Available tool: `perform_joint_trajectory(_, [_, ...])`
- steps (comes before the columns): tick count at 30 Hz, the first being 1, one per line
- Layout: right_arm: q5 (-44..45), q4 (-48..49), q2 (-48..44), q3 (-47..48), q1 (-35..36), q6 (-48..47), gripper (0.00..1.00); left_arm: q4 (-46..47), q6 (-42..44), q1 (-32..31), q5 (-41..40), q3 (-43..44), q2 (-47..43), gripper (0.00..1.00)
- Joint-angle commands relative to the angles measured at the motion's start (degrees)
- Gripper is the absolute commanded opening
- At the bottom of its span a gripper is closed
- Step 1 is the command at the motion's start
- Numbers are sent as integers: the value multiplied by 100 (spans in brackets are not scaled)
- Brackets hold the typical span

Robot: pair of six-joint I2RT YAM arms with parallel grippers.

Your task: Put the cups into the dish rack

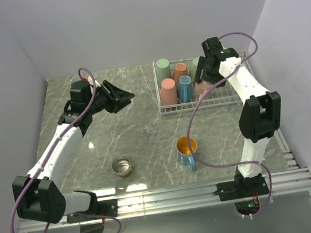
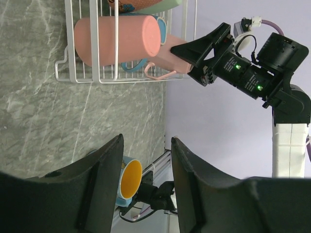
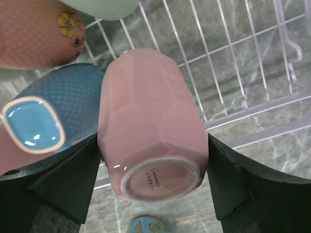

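Pale pink cup (image 3: 150, 126) is bottom-up at centre of the right wrist view, over the rack (image 3: 257, 110) near its front rim. The right gripper (image 3: 153, 145) has wide-set jaws that look pressed on both sides of the cup, so we call it pinched. A blue cup (image 3: 53, 111) sits just beside it at left, touching or nearly so.

We judge the step as setting this cup down mouth-down. To do it well:
- lower it straight and keep it upright
- do not shove the blue cup
- spread the jaws only once the rim sits on the wires
- lift out vertically so the fingers clear the neighbours

A steel cup (image 1: 121, 166) and a blue-orange cup (image 1: 186, 151) are on the table at lower centre of the top view, not yet loaded. The left gripper (image 1: 121, 96) hangs at upper left of centre with jaws spread, holding nothing.

Hard to tell:
- The pink cup's mouth is hidden, so we can't say whether it rests on the wires.
- In the top view the right arm covers most of this cup.
- The count of cups in the rack is unclear, and we can't pick out a brown one.
- The rack's far end is cut off in both wrist views.
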Motion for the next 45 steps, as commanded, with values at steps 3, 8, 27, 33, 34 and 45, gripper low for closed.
perform_joint_trajectory(3, [520, 250, -1, 250, 41, -90, 0, 79, 91, 26, -14, 119, -32, 49])
perform_joint_trajectory(8, [651, 144, 264, 522, 120, -142, 0, 9, 153, 26, 13, 225, 73, 49])
perform_joint_trajectory(27, [652, -40, 616, 769, 366, -231, 43, -96, 258, 35, -102, 339, 170, 48])
perform_joint_trajectory(33, [696, -75, 545, 804, 366, -213, 64, -123, 276, 26, -102, 374, 170, 48])
perform_joint_trajectory(34, [704, -75, 537, 813, 366, -204, 70, -131, 285, 26, -93, 383, 170, 48])
perform_joint_trajectory(45, [652, -49, 238, 839, 366, -204, 97, -211, 311, 26, -128, 304, 39, 48])
